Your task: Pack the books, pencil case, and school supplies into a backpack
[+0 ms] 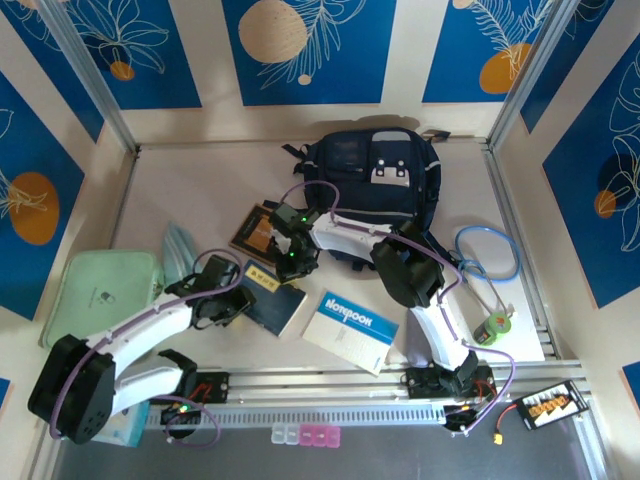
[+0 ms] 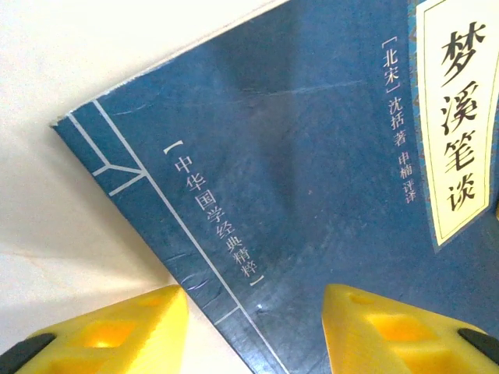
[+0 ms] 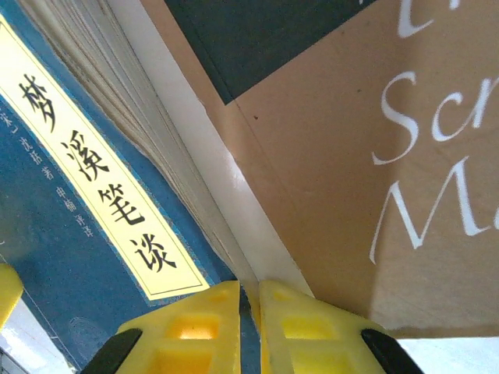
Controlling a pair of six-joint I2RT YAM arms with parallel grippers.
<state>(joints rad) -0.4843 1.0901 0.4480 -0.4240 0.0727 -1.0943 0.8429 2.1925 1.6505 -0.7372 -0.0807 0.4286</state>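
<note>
The navy backpack lies at the back of the table. In front of it, the brown book rests tilted, just behind the dark navy book. My right gripper is shut at the navy book's corner, with the page block and the cover to the left. My left gripper is open, straddling the navy book's lower left edge. One yellow finger is over the table and the other over the cover. The notebook lies flat to the right. The grey pencil case sits at the left.
A pale-green flat box lies at the far left beside my left arm. A blue tube ring and a green roll are at the right. Metal frame posts stand at both back corners.
</note>
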